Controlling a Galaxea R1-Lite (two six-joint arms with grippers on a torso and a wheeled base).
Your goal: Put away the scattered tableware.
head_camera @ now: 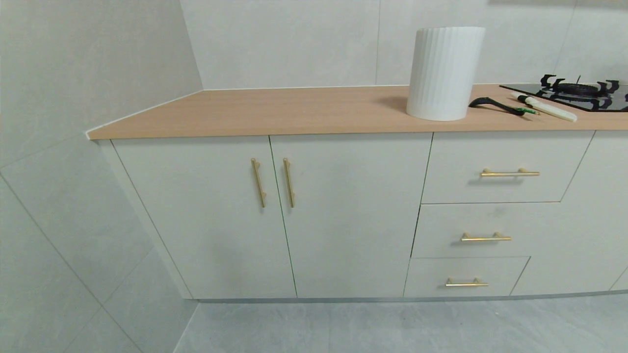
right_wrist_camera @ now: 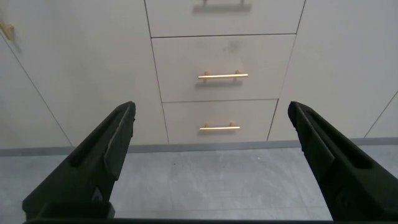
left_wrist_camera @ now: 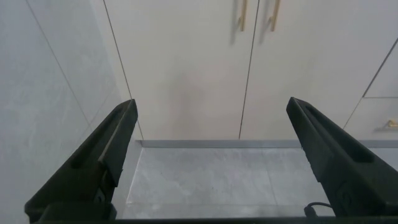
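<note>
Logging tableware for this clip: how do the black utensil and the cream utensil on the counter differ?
The black utensil is dark and curved; the cream utensil is pale and straight. The black utensil lies next to the white container; the cream utensil lies by the hob. Both lie flat on the countertop.

Left claw (left_wrist_camera: 211,155) and right claw (right_wrist_camera: 211,155) both gape wide.

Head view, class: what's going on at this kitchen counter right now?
Nothing is held yet. The left gripper and right gripper are both open and empty, low before the cabinet doors and drawers. On the countertop, a black utensil and a cream-handled utensil lie loose beside a white ribbed container, near the gas hob.
</note>
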